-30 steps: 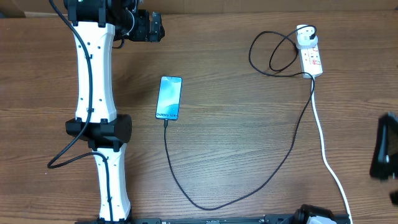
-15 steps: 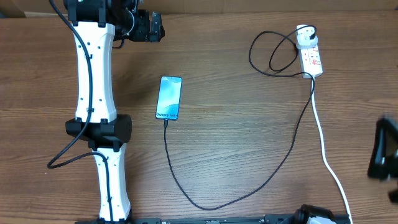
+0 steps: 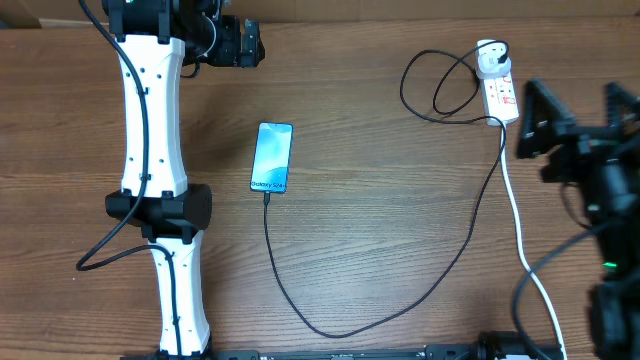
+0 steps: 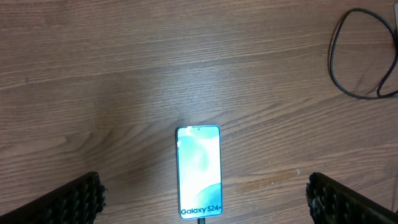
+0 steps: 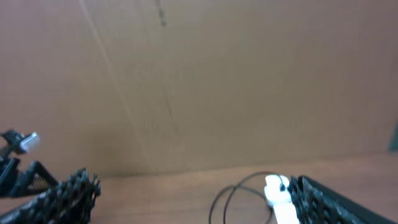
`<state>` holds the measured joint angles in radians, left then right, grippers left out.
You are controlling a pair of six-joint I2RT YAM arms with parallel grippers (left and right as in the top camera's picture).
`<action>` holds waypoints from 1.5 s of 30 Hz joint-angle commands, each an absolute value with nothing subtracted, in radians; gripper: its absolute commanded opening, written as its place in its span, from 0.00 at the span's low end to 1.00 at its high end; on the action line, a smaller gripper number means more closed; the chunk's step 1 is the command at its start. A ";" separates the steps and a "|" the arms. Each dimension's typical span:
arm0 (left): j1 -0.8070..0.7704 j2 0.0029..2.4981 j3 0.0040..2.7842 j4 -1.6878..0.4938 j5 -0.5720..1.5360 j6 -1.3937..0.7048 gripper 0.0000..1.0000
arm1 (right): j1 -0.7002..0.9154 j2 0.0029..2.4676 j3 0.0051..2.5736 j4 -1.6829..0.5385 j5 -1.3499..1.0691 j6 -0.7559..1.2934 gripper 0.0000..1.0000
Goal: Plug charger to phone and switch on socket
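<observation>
The phone (image 3: pixel 272 158) lies flat mid-table with its blue-teal screen lit; it also shows in the left wrist view (image 4: pixel 199 171). The black charger cable (image 3: pixel 340 333) runs from the phone's near short end, loops toward the table front, then rises to the white round plug (image 3: pixel 490 62) on the socket strip (image 3: pixel 502 97). My left gripper (image 3: pixel 248 42) is open at the far edge, and the wrist view shows it (image 4: pixel 204 186) above the phone. My right gripper (image 3: pixel 573 100) is open, just right of the socket. The plug (image 5: pixel 273 185) shows beside its right finger (image 5: pixel 323 199).
The strip's white cord (image 3: pixel 525 240) runs down the right side to the front edge. The cable makes loose loops (image 3: pixel 440 85) left of the socket. A brown cardboard wall (image 5: pixel 199 81) stands behind the table. The left arm's white links (image 3: pixel 150 150) lie along the left side.
My right arm has swung in from the right edge and up the table; its open gripper is now beside the socket. Left arm, phone and cable have not moved.
</observation>
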<state>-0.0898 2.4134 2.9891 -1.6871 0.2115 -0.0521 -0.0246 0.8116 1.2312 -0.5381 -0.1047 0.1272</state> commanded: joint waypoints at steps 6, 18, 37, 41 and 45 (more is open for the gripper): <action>-0.092 2.405 3.004 -1.689 0.206 -0.052 1.00 | 0.001 0.551 0.719 -0.174 -0.084 0.121 1.00; -0.092 2.405 3.004 -1.689 0.206 -0.052 0.99 | 0.001 0.173 0.220 0.001 -0.042 0.122 1.00; -0.092 2.405 3.004 -1.689 0.206 -0.052 1.00 | 0.040 0.002 0.008 -0.084 -0.019 0.124 1.00; -0.092 2.405 3.004 -1.689 0.206 -0.052 0.99 | 0.040 0.002 0.008 -0.084 -0.020 0.129 1.00; -0.092 2.405 3.004 -1.689 0.206 -0.052 1.00 | 0.040 0.002 0.008 -0.084 -0.020 0.129 1.00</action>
